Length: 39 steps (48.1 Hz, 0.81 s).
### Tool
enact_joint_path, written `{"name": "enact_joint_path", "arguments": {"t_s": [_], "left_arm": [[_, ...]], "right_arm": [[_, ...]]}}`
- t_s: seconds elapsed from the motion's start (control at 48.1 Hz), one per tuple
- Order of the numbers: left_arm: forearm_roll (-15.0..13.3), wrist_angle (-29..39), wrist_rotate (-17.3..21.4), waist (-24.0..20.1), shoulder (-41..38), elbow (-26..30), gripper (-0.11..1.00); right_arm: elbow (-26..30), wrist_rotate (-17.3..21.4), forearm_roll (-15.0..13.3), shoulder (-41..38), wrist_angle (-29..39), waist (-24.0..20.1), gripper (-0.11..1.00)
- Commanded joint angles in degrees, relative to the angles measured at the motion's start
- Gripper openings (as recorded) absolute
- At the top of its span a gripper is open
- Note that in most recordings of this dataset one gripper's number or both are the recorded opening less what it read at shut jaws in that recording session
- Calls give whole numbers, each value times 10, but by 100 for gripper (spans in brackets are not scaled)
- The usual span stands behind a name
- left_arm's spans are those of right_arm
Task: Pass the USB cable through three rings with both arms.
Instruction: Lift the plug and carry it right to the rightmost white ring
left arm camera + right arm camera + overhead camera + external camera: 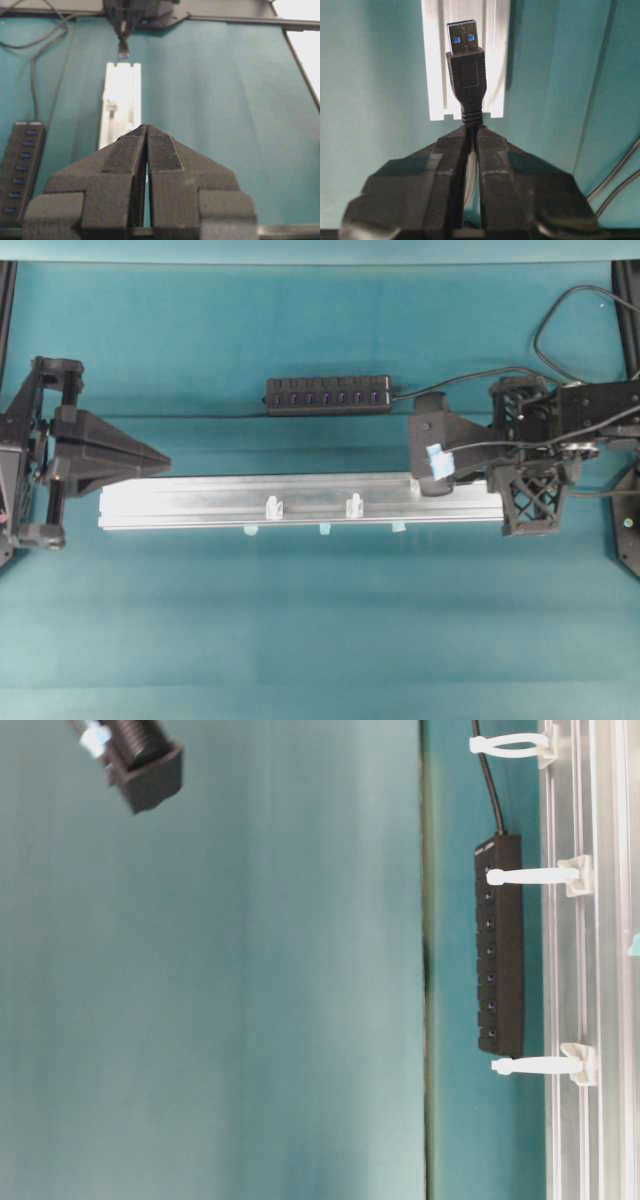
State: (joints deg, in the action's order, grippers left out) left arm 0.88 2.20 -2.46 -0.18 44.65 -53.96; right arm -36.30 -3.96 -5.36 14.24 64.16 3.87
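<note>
Plug gripped — rings unthreaded.
My right jaws (471,131) clamp the cable (466,75) above the rail (300,502); left jaws (146,131) together — nothing held.

A robotics lab bench set up for testing, not a home or shop. A plain teal cloth (320,640) covers the whole table, with black frame bars (6,300) standing at its far corners. 2 black robot arms (560,420) are mounted at its left and right edges, cables (570,310) trailing along the right edge.
</note>
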Motion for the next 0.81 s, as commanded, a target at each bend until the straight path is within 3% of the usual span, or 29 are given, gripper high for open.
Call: {"name": "enact_joint_path", "arguments": {"t_s": [0.0,0.457,0.789], "left_arm": [[1,-5,1,-4,-1,17,2],[1,-3,0,-11,-1,18,2],[2,-3,-1,-11,-8,18,2]], "right_arm": [[-11,3,-1,10,-16,6,-8],[-71,-3,-1,6,-133,54,-8],[-91,-4,2,-11,-163,54,-8]]}}
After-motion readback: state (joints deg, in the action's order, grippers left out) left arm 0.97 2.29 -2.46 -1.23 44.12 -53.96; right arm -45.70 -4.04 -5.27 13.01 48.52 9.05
